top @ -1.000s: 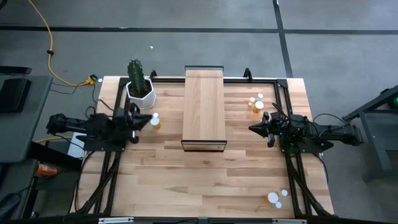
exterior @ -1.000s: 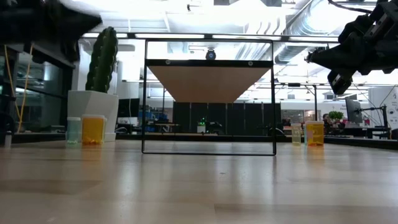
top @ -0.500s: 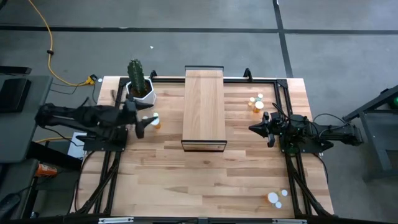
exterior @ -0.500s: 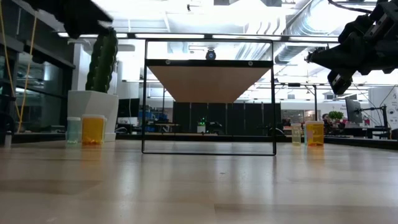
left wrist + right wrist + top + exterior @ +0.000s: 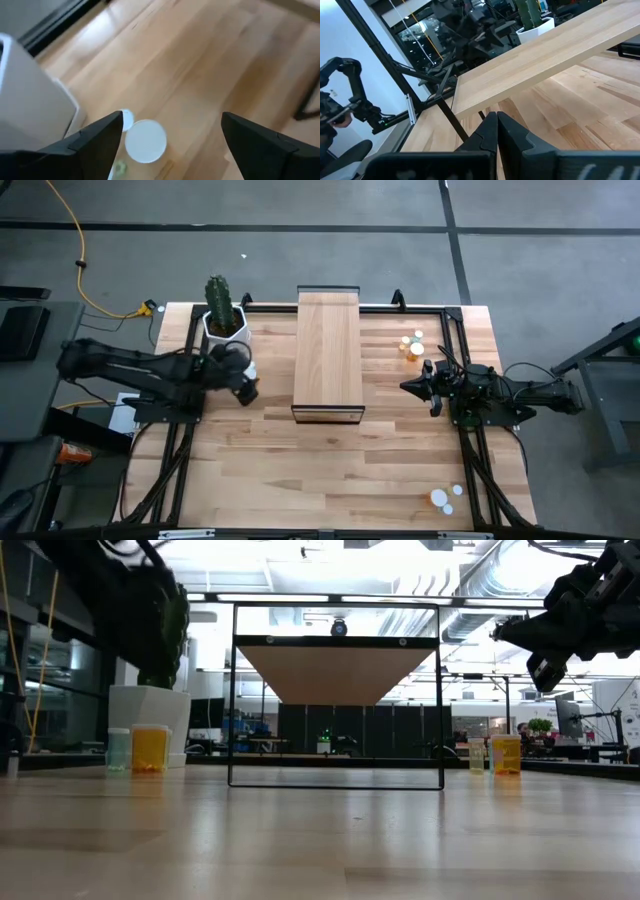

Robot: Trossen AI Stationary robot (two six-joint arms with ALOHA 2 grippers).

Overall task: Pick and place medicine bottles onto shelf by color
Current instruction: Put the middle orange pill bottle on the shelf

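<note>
Two medicine bottles stand on the table beside the white cactus pot (image 5: 150,720): an orange one (image 5: 150,748) and a smaller pale green one (image 5: 118,750). In the left wrist view their white caps show, the larger (image 5: 145,141) and the smaller (image 5: 126,119). My left gripper (image 5: 171,122) hangs open above them, fingers pointing down, touching nothing. The shelf (image 5: 328,355) stands mid-table. More bottles (image 5: 411,345), orange (image 5: 506,754) and pale (image 5: 477,755), stand right of it. My right gripper (image 5: 415,387) waits shut in the air near them.
The cactus in its white pot (image 5: 224,325) stands close behind the left bottles. More white-capped bottles (image 5: 440,498) sit near the table's front right corner. Dark frame rails (image 5: 180,450) run along both sides. Bare tabletop (image 5: 330,470) lies in front of the shelf.
My left arm has come down over the two left bottles, and its gripper has tipped from level to pointing down. The bottles have stayed in place.
</note>
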